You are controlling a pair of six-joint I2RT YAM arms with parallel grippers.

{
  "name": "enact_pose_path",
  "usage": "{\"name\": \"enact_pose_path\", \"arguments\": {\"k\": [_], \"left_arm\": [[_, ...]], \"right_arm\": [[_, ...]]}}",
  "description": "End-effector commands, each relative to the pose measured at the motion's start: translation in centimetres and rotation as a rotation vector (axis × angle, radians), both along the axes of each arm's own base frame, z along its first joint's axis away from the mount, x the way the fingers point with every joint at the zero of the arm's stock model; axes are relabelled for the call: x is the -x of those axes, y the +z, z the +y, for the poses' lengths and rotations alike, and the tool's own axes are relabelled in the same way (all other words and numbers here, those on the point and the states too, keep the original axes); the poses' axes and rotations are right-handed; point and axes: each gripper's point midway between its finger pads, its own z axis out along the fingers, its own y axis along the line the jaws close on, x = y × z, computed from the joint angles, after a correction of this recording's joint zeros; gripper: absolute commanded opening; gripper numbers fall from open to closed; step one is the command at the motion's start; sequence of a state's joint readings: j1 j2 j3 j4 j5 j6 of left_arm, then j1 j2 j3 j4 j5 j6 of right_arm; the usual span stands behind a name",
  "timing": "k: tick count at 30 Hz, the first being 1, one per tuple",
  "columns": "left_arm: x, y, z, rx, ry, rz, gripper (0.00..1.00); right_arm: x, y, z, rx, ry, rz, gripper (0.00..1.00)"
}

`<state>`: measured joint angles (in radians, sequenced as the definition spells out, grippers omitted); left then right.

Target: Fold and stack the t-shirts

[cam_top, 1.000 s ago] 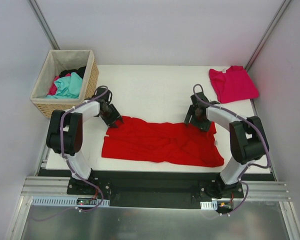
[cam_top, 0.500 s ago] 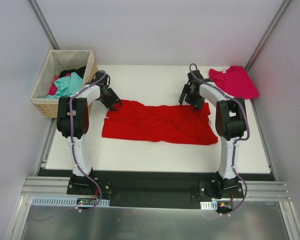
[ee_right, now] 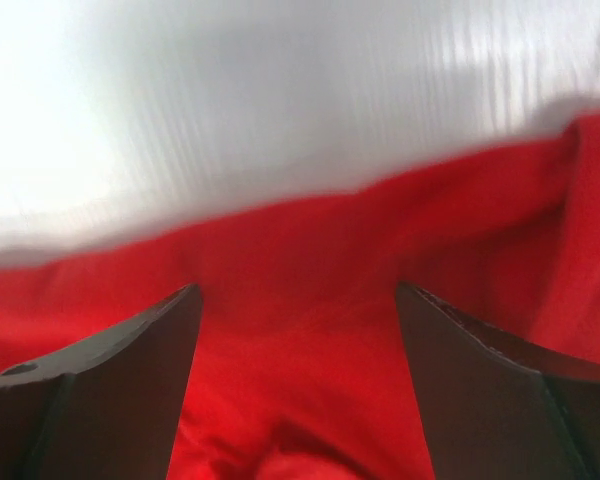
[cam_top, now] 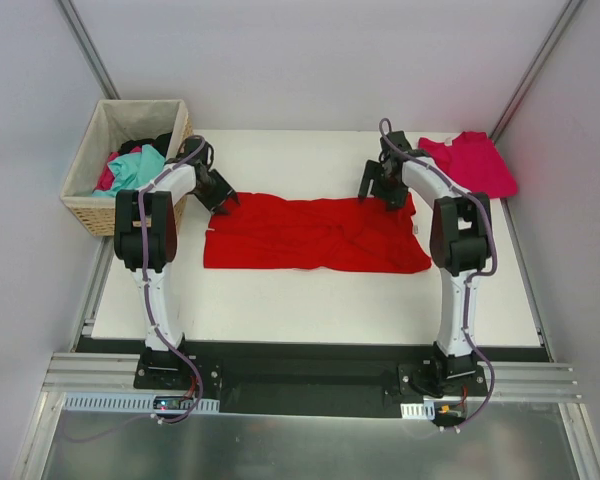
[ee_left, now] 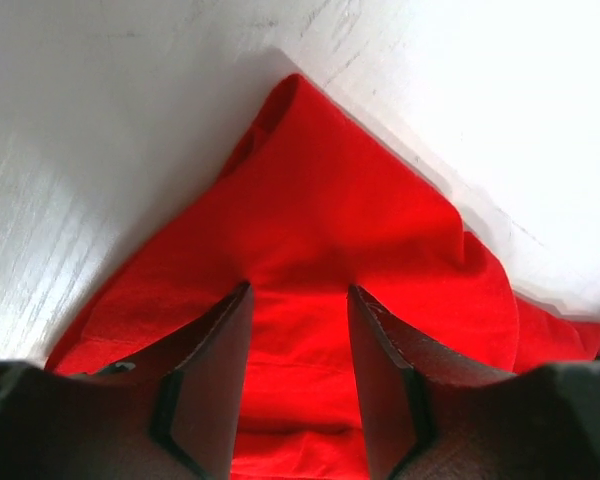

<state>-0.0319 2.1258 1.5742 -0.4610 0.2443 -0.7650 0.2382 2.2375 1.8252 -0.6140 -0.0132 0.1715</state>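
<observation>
White table (cam_top: pixel 300 160); left gripper (cam_top: pixel 223 203) half-parted over the far left corner of the red t-shirt (cam_top: pixel 310 238), nothing pinched. Cloth lies crumpled across centre. The right gripper (cam_top: pixel 382 195) gapes over its far right edge (view blurred). Suggest: nip both corners together, draw taut evenly before folding. The pink t-shirt (cam_top: pixel 470 165) sits far right.

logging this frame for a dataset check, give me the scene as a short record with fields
red t-shirt: spread as a wide rumpled band across mid table
pink t-shirt: folded, at the table's far right corner
basket: beside the far left corner, holds loose clothes
left gripper: over the red t-shirt's far left corner, jaws apart, cloth showing between
right gripper: at its far right edge, jaws wide apart
stack: not yet made
</observation>
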Motion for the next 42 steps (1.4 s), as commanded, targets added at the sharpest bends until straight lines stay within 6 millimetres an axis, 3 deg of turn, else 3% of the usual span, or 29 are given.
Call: {"name": "enact_pose_path", "arguments": {"k": [1,3,6,8,12,17,19,24,34,42], "left_arm": [[1.3,4.6,-1.2,-0.003,-0.056,-0.066,0.45],[2.4,7.0,-2.1,-0.022,-0.082,-0.118,0.47],[4.6,9.0,-2.7,-0.045,-0.120,-0.162,0.54],[6.0,9.2,-2.8,-0.046,-0.129,-0.160,0.59],[10.0,7.9,-1.7,-0.087,-0.136,-0.125,0.61],[12.4,6.3,-1.0,-0.111,-0.137,-0.084,0.61],[13.0,5.9,-0.9,-0.113,-0.135,-0.075,0.61],[13.3,5.9,-0.8,-0.117,-0.139,-0.081,0.60],[12.9,5.6,-0.6,-0.128,-0.140,-0.073,0.60],[12.9,5.2,-0.6,-0.131,-0.143,-0.060,0.60]], "right_arm": [[1.3,9.0,0.5,-0.009,0.077,-0.181,0.82],[3.1,11.3,0.9,-0.009,0.105,-0.208,0.82],[6.0,12.2,1.4,0.040,0.134,-0.223,0.82],[7.2,11.8,2.0,0.045,0.153,-0.220,0.82],[9.6,8.9,1.6,0.061,0.156,-0.162,0.78],[11.5,5.5,1.2,0.060,0.144,-0.119,0.69],[11.6,4.8,1.2,0.060,0.146,-0.118,0.65],[10.6,3.5,1.9,0.042,0.153,-0.117,0.64],[7.3,3.6,3.8,0.014,0.174,-0.135,0.61],[6.5,2.7,4.1,0.017,0.187,-0.122,0.56]]}}
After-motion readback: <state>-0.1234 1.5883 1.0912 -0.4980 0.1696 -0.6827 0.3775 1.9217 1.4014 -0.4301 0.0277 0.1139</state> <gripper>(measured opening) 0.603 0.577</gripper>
